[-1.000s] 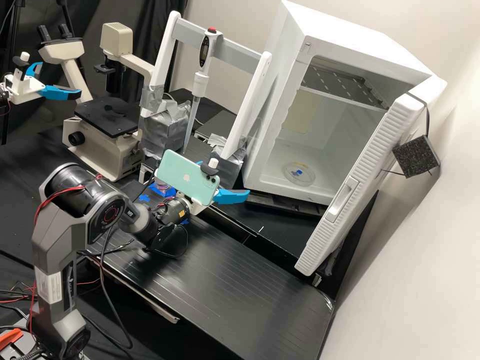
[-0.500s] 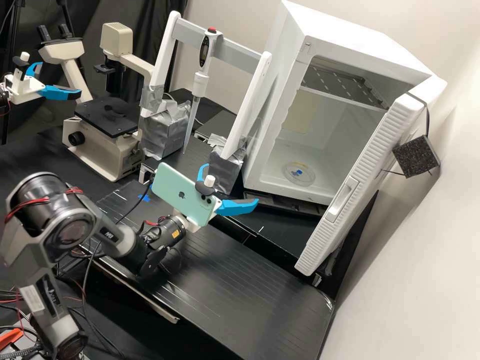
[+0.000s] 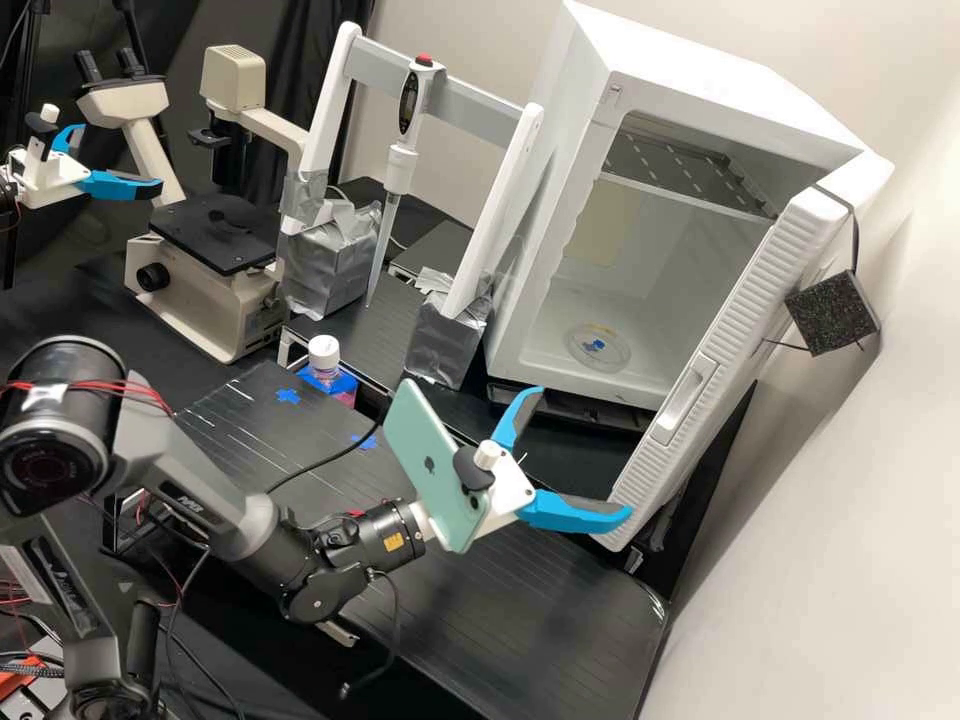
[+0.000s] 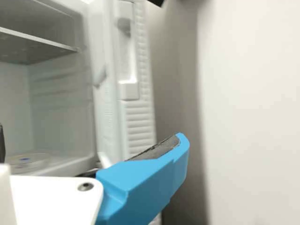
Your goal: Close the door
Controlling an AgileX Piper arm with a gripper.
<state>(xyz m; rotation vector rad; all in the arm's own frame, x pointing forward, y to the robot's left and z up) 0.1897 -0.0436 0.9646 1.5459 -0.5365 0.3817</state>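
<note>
- Swung toward the cabinet door since the earlier frame, the arm's hand point(image 3: 585, 452) now hangs near the door's lower end; the door stays put.
- At far left, a microscope point(image 3: 205, 290) stands on the black desk point(image 3: 520, 620).
- Next comes a white-capped bottle point(image 3: 323, 352), then a pipette point(image 3: 400, 165) hanging upright from a white frame point(image 3: 450, 90).
- Mounted just behind the hand, a mint-green phone point(image 3: 430, 470) tilts.
- Released and gripping nothing, the hand spreads its two blue fingers point(image 3: 575, 512); whether one touches the door cannot be told.
- Beyond, a white cabinet point(image 3: 545, 240) holds a round dish point(image 3: 598, 348) on its floor.
- To the cabinet's right, its ribbed door point(image 3: 750, 300) stands wide open near the wall.
</note>
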